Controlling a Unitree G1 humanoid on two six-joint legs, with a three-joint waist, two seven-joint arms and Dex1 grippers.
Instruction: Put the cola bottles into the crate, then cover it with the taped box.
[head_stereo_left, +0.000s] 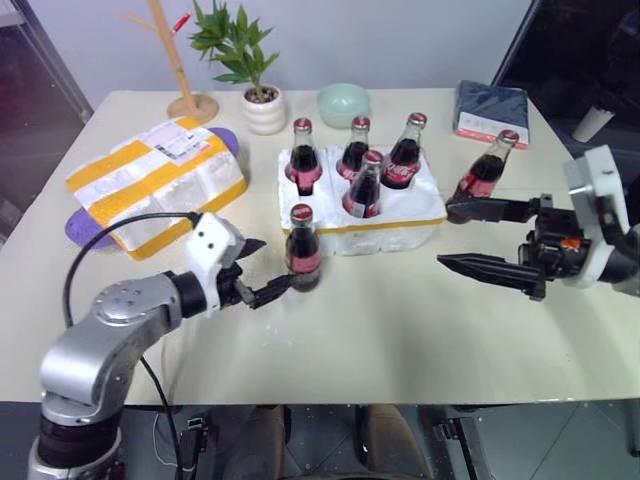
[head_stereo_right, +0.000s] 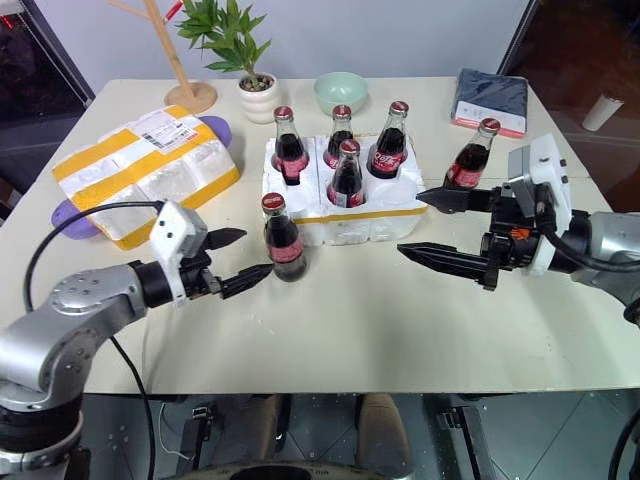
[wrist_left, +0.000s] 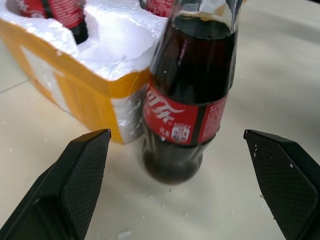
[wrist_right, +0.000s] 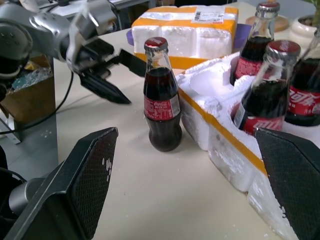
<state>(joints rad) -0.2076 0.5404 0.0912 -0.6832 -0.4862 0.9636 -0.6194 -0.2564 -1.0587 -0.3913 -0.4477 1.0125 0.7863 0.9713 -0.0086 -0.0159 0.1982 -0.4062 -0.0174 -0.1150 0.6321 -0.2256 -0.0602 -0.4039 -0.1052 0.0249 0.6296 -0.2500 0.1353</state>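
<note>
four cola bottles (head_stereo_left: 358, 160) stand in the slots of the crate (head_stereo_left: 420, 215) at mid-table, a fifth bottle (head_stereo_left: 302, 248) stands on the table against its near corner, and a sixth (head_stereo_left: 487, 168) stands just off its right end. the left gripper (head_stereo_left: 262, 270) is spread wide beside the fifth bottle without touching it, and the right gripper (head_stereo_left: 452, 235) hangs wide open, empty, near the sixth. the taped box (head_stereo_left: 156, 181) lies to the left of the crate, well apart.
</note>
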